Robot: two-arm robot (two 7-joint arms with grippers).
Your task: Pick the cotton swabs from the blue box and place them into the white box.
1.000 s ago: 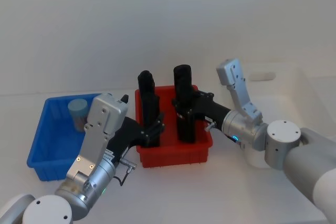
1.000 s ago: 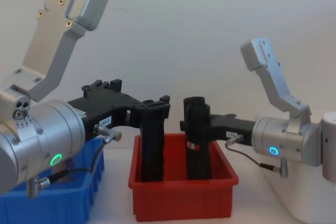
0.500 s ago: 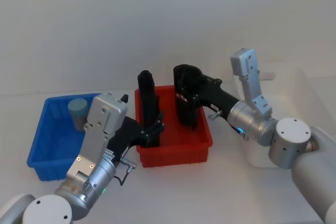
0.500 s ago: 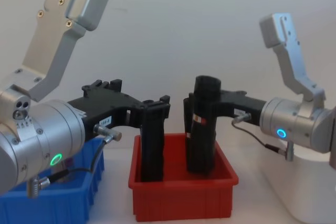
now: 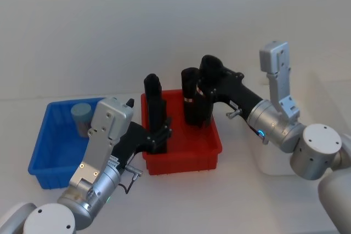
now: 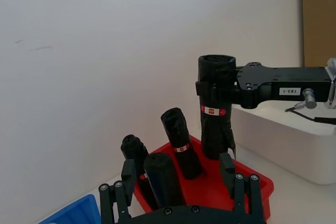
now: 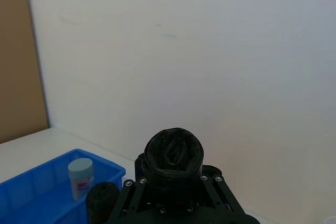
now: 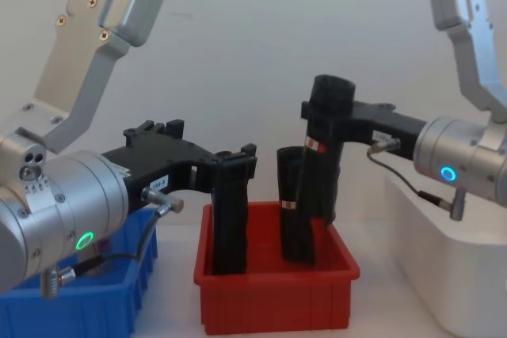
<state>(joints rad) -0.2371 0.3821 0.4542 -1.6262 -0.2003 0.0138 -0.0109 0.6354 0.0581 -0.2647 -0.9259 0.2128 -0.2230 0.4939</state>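
Right gripper [image 8: 326, 134] clamps a black roll [image 8: 323, 156] lifted above the red bin [image 8: 277, 302]. Left gripper [image 8: 234, 165] is open and holds nothing. One swab jar [image 5: 82, 118] stands in the blue box [image 5: 46, 160].

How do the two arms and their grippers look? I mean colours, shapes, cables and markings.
Both arms have rounded silver-grey joints and a flat angular metal bracket on the wrist. The left gripper and the right gripper are matt black, with ridged fingers. A lit ring glows green on the left wrist and blue on the right. A thin dark cable loops from each wrist. The right gripper carries a white label reading 183-1.
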